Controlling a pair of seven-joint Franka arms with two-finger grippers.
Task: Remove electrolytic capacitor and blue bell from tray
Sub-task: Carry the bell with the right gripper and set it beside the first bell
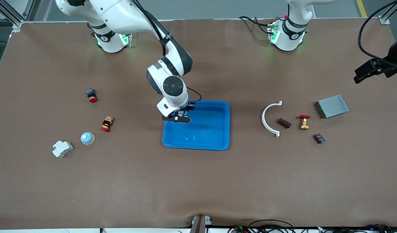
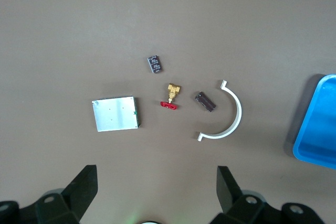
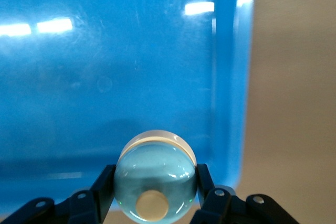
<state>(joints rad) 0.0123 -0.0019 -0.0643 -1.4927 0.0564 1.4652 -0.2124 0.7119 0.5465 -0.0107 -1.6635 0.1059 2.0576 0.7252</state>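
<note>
While right pincer [image 3: 155,192] grips bell [image 3: 155,182], its underside stays hidden.

Right gripper [image 3: 155,192] fingers [image 3: 103,187] clamp the domed bell [image 3: 155,182] over the blue tray [image 3: 131,77].

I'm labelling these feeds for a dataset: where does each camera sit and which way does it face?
Front view: high across the table, facing both bases; shows the right gripper over the blue tray.
Left wrist view: on the left arm, looking down at the white arc, brass valve and metal plate; its open fingers show.
Right wrist view: on the right arm, over the tray, fingers clamping a bell.
All three share the tray.
</note>
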